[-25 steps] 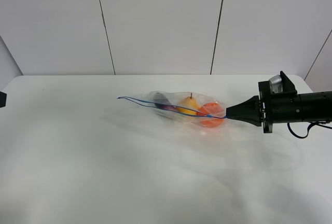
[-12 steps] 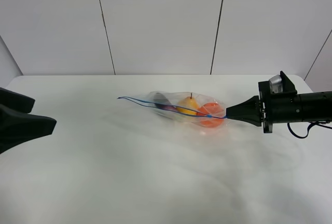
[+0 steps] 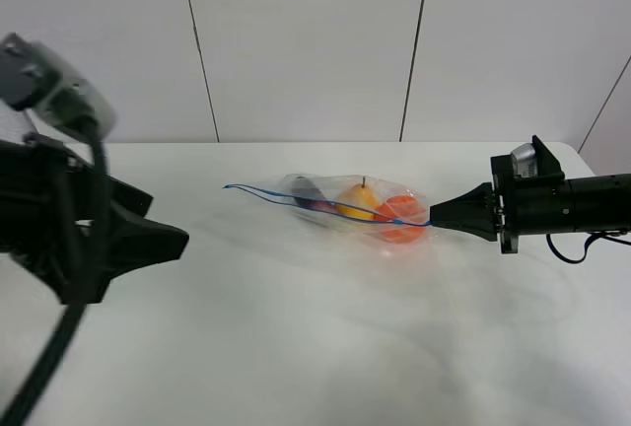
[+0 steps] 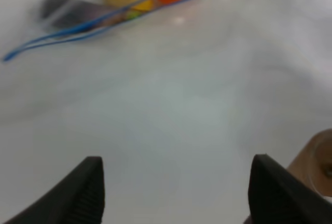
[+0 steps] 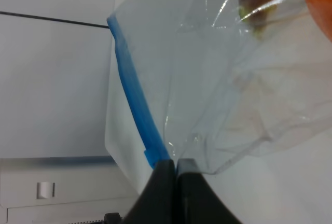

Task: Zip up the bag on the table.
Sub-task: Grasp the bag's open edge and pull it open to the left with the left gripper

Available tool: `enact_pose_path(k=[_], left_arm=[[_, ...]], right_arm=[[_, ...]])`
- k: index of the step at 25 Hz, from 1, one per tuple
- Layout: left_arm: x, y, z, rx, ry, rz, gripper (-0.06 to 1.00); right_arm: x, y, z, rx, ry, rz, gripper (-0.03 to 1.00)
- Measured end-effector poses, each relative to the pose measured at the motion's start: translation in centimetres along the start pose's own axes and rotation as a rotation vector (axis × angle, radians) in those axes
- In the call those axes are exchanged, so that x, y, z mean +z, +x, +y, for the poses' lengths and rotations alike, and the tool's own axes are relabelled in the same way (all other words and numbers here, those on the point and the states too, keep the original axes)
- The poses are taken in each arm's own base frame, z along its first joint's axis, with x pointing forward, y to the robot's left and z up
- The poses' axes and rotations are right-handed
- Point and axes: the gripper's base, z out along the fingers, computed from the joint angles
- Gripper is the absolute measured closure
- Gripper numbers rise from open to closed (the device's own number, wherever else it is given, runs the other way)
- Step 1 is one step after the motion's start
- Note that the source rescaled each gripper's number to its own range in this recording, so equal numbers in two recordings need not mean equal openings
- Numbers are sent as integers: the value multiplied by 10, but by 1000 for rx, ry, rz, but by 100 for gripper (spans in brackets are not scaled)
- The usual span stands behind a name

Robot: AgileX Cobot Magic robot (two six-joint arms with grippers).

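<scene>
Left pincer (image 3: pixel 166 224) hangs wide open over the white surface (image 3: pixel 296 337), well apart from the bag (image 3: pixel 345 204), which lies mid-surface holding eggplant, yellow fruit and orange fruit, while the right pincer (image 3: pixel 436 215) is clamped on the bag's other end, at its blue zipper strip (image 5: pixel 136 102).

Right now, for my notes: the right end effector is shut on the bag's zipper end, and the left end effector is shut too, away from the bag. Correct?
No: the left end effector is open, jaws wide apart in the left wrist view. The right end effector is shut on the bag's zipper end; the left is away from the bag.
</scene>
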Motion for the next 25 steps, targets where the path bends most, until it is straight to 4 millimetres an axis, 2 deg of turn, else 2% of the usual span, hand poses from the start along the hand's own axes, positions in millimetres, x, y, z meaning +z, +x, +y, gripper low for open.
enact_pose_path(k=[7, 12, 20, 25], left_arm=[[60, -13, 0, -18, 143, -5, -1], [95, -34, 4, -2, 198, -30, -1], [140, -59, 15, 29, 204, -16, -1], [167, -56, 8, 78, 223, 18, -1]], right_arm=[[0, 1, 0, -3, 2, 6, 97], [0, 1, 0, -3, 2, 6, 97], [0, 1, 0, -3, 2, 6, 97], [0, 1, 0, -3, 2, 6, 97]])
